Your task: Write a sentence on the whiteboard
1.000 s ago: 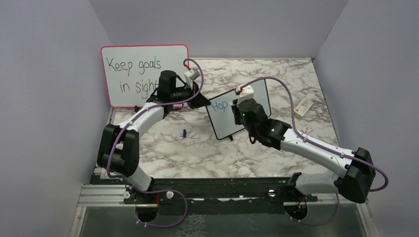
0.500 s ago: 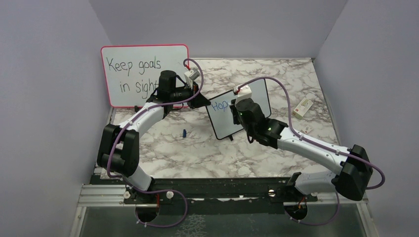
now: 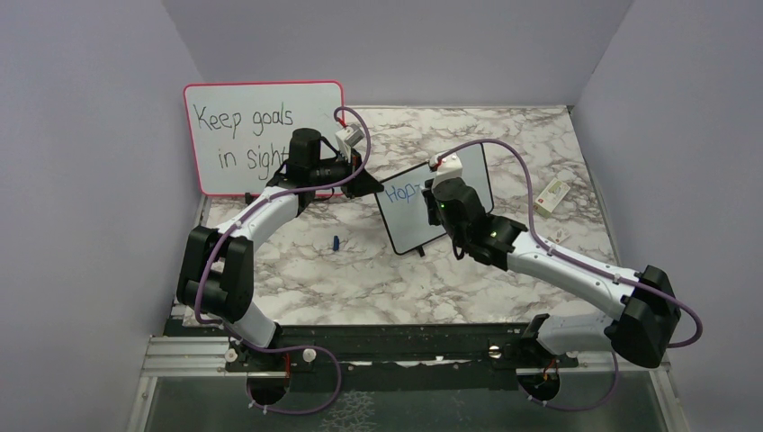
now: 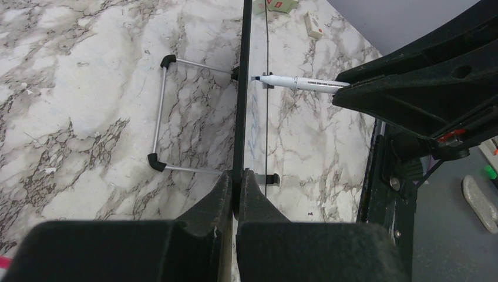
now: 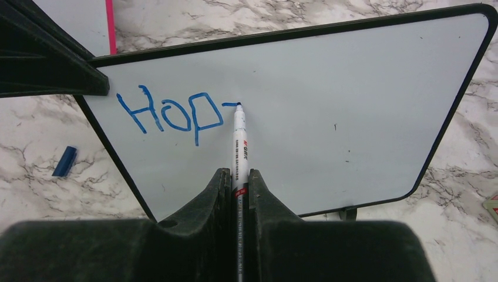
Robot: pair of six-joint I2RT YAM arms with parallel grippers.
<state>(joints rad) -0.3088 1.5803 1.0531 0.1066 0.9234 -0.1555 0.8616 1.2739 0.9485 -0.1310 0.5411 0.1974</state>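
The whiteboard stands near the middle of the marble table, propped up and leaning back on a thin wire stand with black tips that rest on the tabletop behind it. On its white face, the sentence so far reads "Hop" in blue, in the upper left part, followed by a short blue dash where the next letter begins. The tip of a white marker touches the board at the end of that dash. The right gripper comes at the board from the front, its jaws closed tight on the marker's barrel, with the pen sticking straight out between them. The left gripper reaches in from the other side and pinches the board's black frame at the upper left corner, close to the "H"; the left wrist view shows the board edge-on between its two fingers. A blue marker cap lies on the table to the left of the board, apart from it. Behind and to the left, a larger pink-framed board leans at the back corner, bearing black handwriting that is partly hidden by the left arm. A small white box lies near the table's right edge, well apart from the board.
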